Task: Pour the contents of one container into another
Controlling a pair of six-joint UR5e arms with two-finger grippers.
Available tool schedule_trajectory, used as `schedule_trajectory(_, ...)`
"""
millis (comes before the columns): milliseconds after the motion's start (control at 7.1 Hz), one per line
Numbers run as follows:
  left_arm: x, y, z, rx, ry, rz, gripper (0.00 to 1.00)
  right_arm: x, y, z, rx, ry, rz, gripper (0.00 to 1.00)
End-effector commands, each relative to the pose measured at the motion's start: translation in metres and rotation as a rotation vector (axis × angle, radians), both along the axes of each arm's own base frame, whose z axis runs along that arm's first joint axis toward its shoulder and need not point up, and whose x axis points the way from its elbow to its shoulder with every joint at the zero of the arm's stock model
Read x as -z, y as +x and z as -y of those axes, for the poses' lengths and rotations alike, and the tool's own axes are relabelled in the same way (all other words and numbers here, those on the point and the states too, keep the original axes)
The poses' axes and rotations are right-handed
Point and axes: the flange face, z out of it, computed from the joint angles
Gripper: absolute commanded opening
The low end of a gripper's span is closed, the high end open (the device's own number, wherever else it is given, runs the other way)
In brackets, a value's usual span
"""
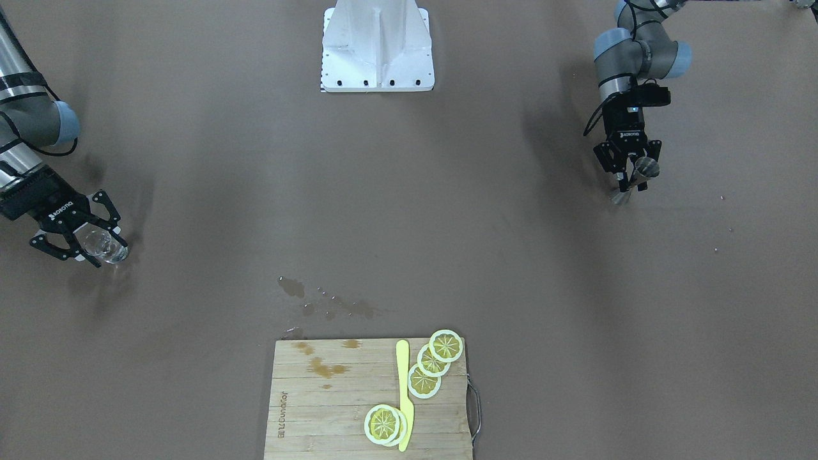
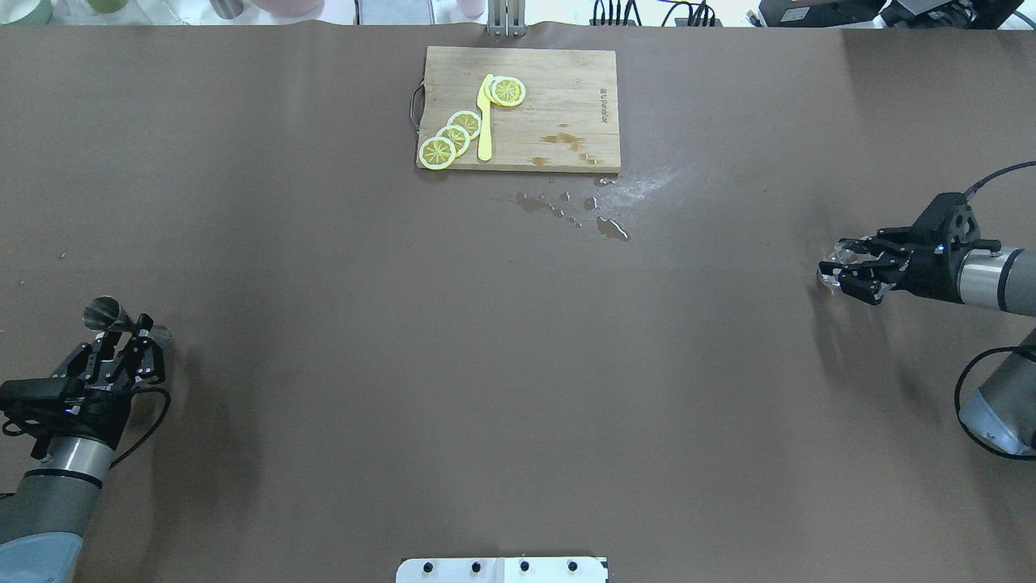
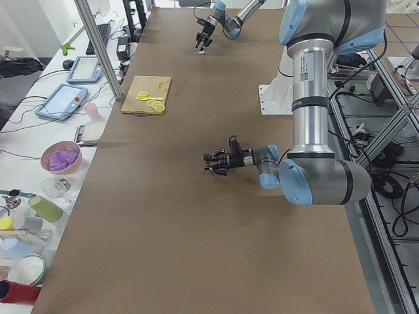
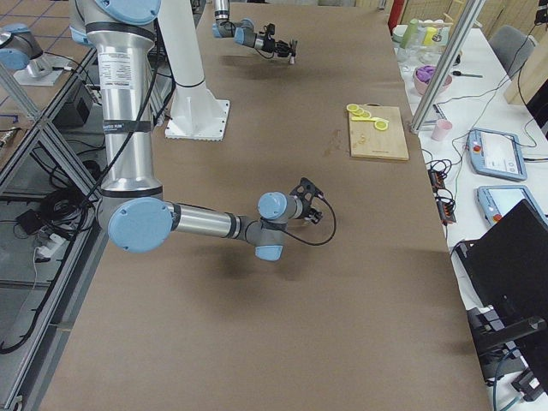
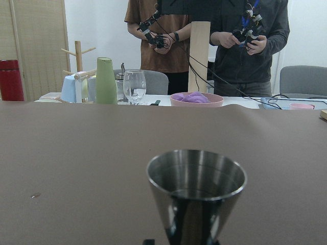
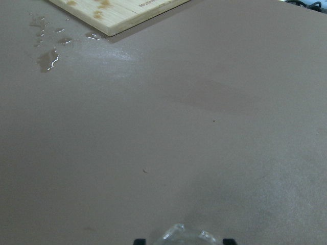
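Your left end effector is open around steel jigger, 8 o'clock; right end effector pinches clear glass, 3 o'clock. Well apart: long carry may slosh, mouths misalign.

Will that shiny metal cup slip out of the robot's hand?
Maybe: the metal cup looks smooth and tapered, so the left hand could lose it. It looks stiff, so squeezing probably won't dent it.

brown table; cluttered white side bench; grey chairs.
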Motion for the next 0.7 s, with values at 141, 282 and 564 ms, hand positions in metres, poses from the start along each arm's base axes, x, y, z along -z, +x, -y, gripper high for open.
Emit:
schedule_trajectory(141, 0.001, 0.000, 0.000, 0.001, 0.001, -0.002, 0.29, 0.009, 0.020, 0.011, -0.013, 0.001, 0.008, 0.00)
schedule_trajectory(282, 0.001, 0.000, 0.000, 0.001, 0.001, -0.002, 0.25, 0.024, 0.018, 0.024, 0.026, -0.008, 0.015, 0.00)
schedule_trajectory(564, 0.003, 0.000, 0.000, 0.001, 0.002, -0.008, 0.19, 0.070, 0.009, 0.073, 0.102, -0.055, 0.013, 0.00)
